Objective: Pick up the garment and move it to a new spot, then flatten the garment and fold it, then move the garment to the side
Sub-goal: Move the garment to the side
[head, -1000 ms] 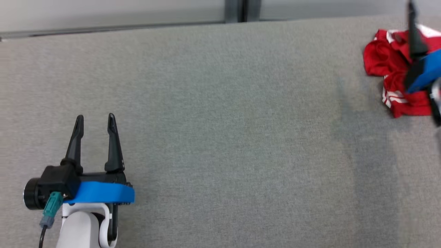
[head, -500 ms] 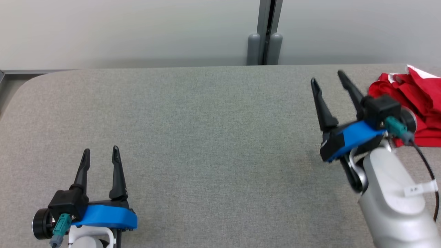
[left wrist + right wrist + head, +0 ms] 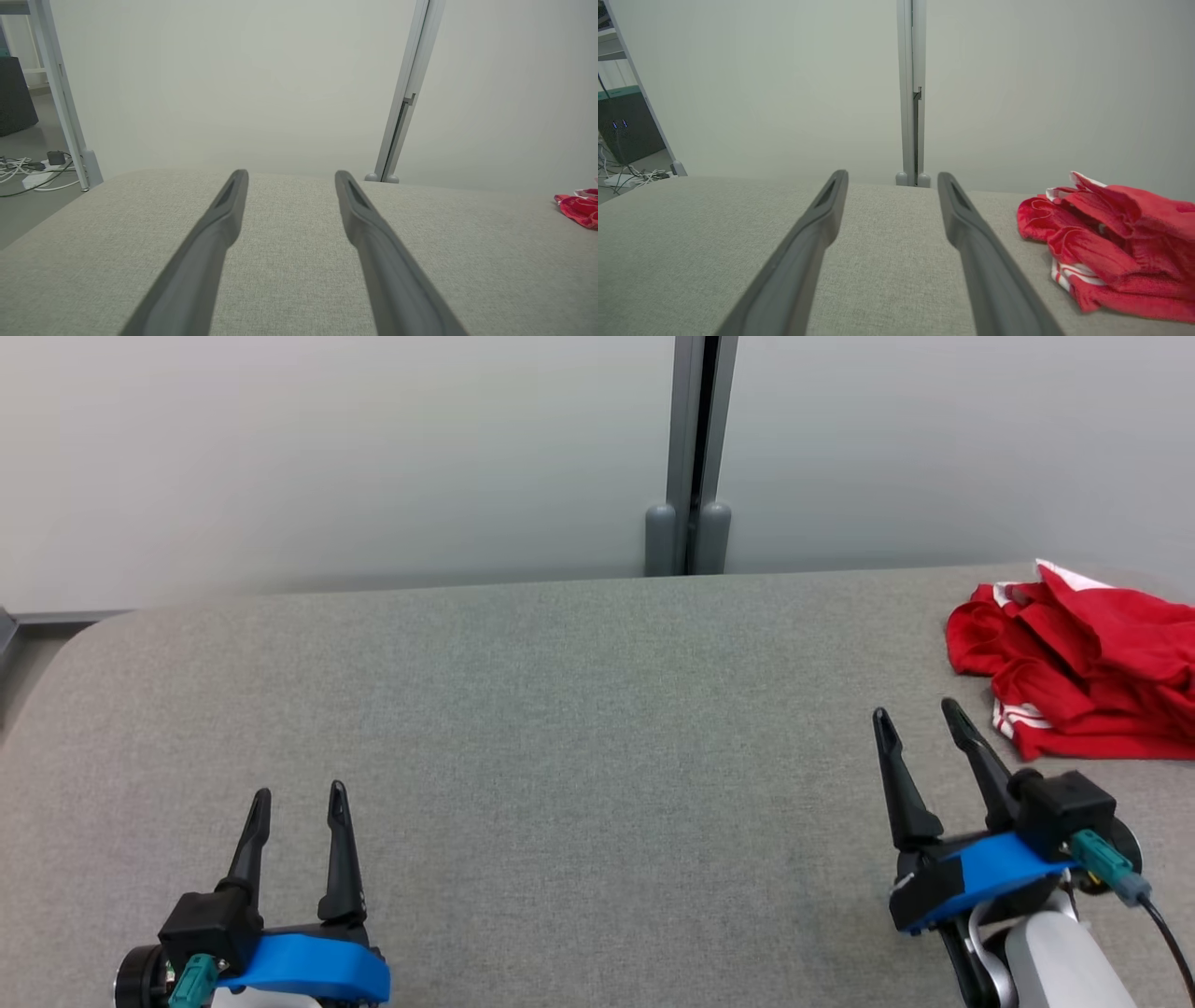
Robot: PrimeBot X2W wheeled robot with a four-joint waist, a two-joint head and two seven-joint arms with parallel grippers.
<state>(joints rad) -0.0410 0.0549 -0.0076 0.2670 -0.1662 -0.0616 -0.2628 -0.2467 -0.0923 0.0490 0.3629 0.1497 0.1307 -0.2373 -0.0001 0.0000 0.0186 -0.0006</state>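
The garment is bright red, with thin white stripes along one hem and a white patch at its far edge. The table has a mottled grey weave. The left gripper and the right gripper both have black fingers, a bright blue band and a teal plug. The wall is pale grey-white, the post a darker grey.

The left claw and right claw are each fitted with two long tapered black fingers above a blue band. A teal connector and black cable are attached beside the pale grey forearm.
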